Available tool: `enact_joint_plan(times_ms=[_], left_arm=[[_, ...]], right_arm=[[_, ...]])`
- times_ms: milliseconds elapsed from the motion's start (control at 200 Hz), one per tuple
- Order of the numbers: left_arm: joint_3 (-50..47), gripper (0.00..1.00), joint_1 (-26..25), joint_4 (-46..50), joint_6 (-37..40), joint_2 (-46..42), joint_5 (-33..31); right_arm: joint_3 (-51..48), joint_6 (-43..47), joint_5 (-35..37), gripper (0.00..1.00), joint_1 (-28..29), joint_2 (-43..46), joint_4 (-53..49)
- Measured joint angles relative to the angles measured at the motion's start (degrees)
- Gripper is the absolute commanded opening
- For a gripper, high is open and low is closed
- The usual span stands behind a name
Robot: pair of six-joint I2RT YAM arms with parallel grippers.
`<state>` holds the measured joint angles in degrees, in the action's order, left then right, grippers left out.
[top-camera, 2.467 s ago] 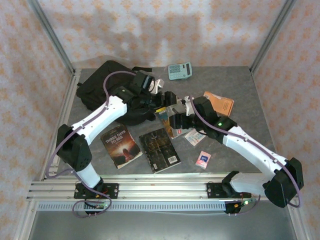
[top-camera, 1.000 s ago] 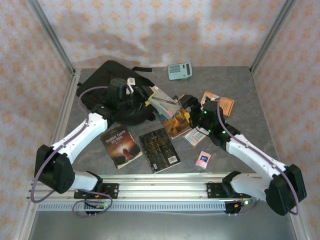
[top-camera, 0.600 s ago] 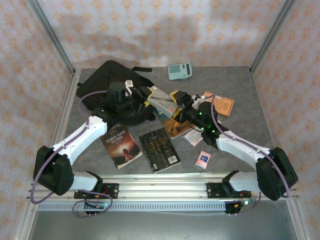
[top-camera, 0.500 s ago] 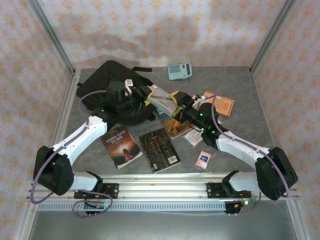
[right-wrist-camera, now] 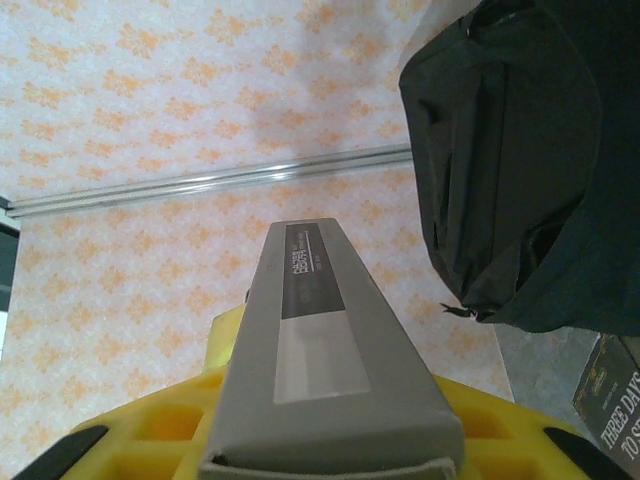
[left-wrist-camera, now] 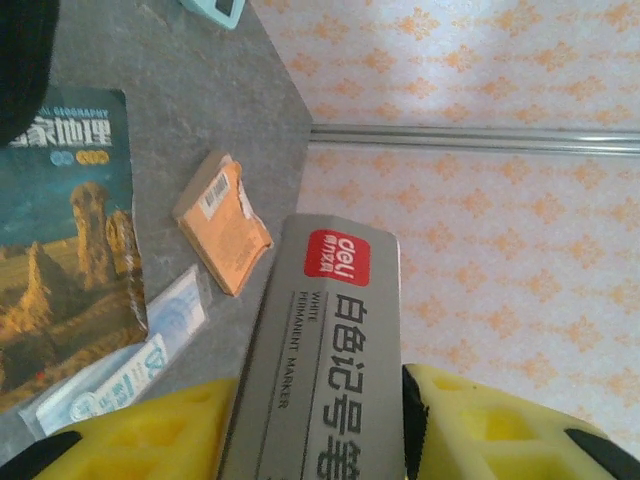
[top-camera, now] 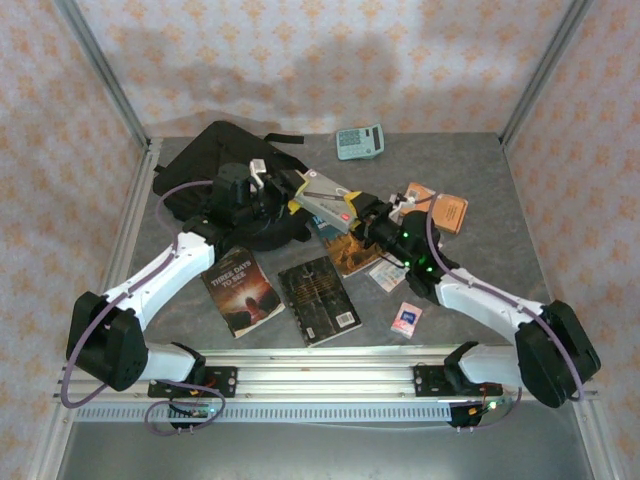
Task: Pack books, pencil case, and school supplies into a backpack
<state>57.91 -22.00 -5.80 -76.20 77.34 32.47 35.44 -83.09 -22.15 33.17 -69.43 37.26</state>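
Change: right end effector [top-camera: 362, 212] has moved in and closed on the marker box [top-camera: 325, 197] (a hand-over, seemingly).
Top view: box aloft over the worktop [top-camera: 480, 170], near the backpack [top-camera: 205, 160]; long axis spans arm to arm.
Left wrist: left end effector [left-wrist-camera: 320, 430] flanks the box; grip or release, cannot tell.
Right wrist: box clamped, pointing away lengthwise.

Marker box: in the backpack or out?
Out. The grey marker box is off the table, between the left fingers and right fingers, beside the backpack, not inside it.
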Motion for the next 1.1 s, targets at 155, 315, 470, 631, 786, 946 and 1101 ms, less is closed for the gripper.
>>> enact_joint_plan(times_ms=[155,315,470,631,786,946,1101], left_arm=[[1.27,0.69,0.13,5.44,4.55,0.02,-0.22],[8.90,0.71,1.68,17.99,14.53,0.63,-3.02],[21.66,0.71,2.34,32.57,28.30,4.81,-11.21],[36.74,0.70,1.68,46.64,45.70,15.69,-20.41],[42.60,0.71,0.52,54.73,58.07,25.33,-24.59],[44.44,0.70,0.24,61.07,64.85,31.45,-25.49],[45.57,0.69,0.24,63.21,68.46,34.16,-25.44]], right_arm=[[-0.83,2.47,0.79,0.34,-1.57,4.15,-4.81],[-1.01,7.39,2.78,0.33,-3.91,9.77,-13.09],[-1.01,13.42,4.59,0.32,-6.49,15.39,-21.86],[-1.01,18.78,5.07,0.32,-8.81,17.59,-28.46],[-1.01,22.56,5.20,0.33,-9.94,17.92,-32.72],[-1.01,24.72,4.52,0.32,-12.00,17.90,-34.62],[-1.01,25.94,3.04,0.32,-14.23,17.11,-34.95]])
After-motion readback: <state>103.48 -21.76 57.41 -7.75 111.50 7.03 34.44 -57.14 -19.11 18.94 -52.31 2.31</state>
